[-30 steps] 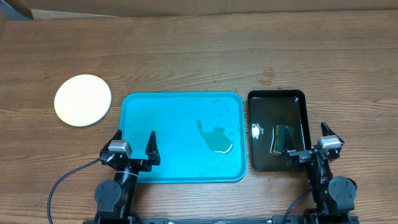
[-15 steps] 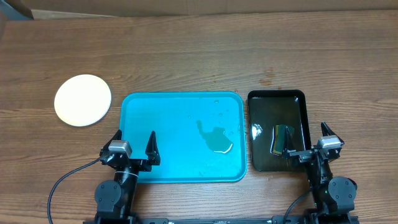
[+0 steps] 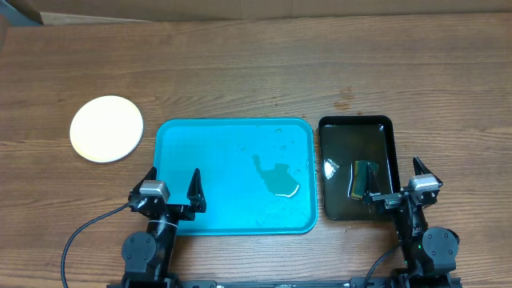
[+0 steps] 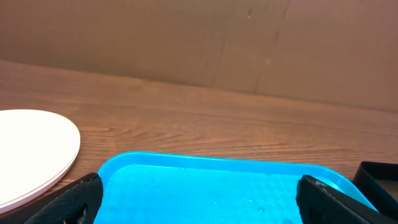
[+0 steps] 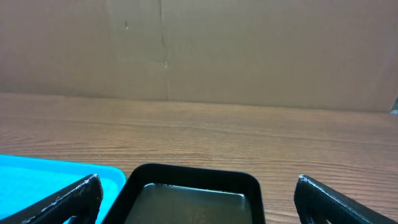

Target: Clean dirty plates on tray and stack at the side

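Plates [image 3: 106, 129] unmoved (stacked left of tray [image 3: 210, 156]).

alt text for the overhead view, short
A turquoise tray lies central holding only a small puddle, no plates; a pale round plate sits on the wooden table to its left and a black tray to its right. The left claw and right claw hang open at the near edge.

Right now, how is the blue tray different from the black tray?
The blue tray is bigger and lies sideways; the black tray is narrower and runs front to back. The blue tray shows only a wet patch; the black tray holds a small dark object. Both are rectangles with rounded corners and raised rims.
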